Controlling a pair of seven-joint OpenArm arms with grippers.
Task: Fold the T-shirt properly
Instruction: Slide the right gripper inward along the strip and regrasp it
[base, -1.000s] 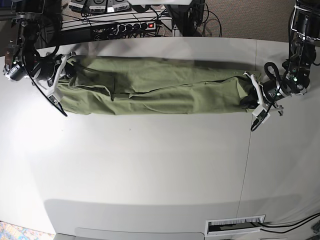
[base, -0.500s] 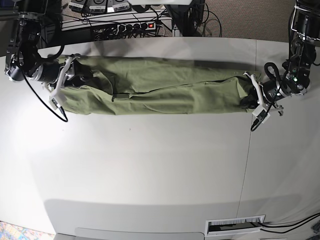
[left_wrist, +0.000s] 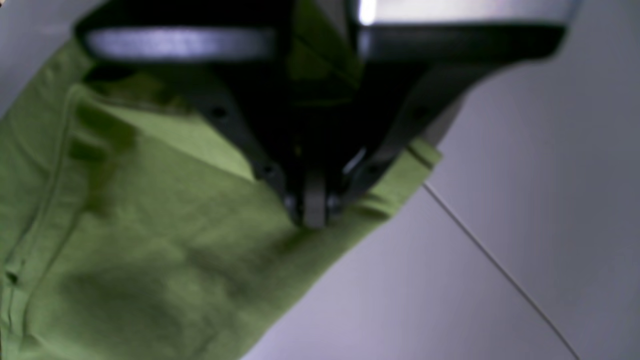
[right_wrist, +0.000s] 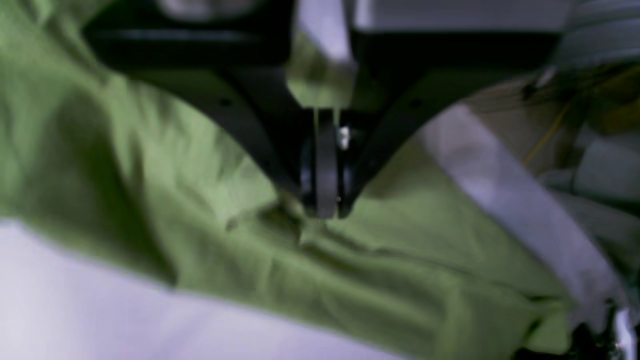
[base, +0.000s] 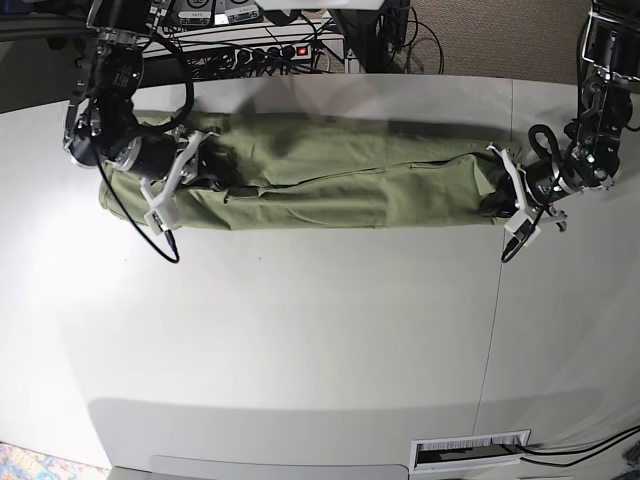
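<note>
The sage-green T-shirt (base: 330, 175) lies folded into a long, wrinkled band across the far half of the white table (base: 300, 340). At its right end in the base view, my left gripper (base: 494, 198) is shut on the shirt's edge; the left wrist view shows the fingertips (left_wrist: 315, 210) pinching the cloth (left_wrist: 150, 240) by a hem corner. Towards the left end, my right gripper (base: 213, 172) sits on top of the band. In the right wrist view its jaws (right_wrist: 325, 200) are closed on a small ridge of the fabric (right_wrist: 400, 260).
A power strip with cables (base: 260, 52) and equipment stand just beyond the table's far edge. A thin seam (base: 495, 300) runs down the table on the right. A white vent-like plate (base: 470, 452) lies at the front edge.
My right arm moved from the shirt's left end rightwards along the cloth, and its jaws closed on a fold. The left arm stayed put, still gripping the right end.
</note>
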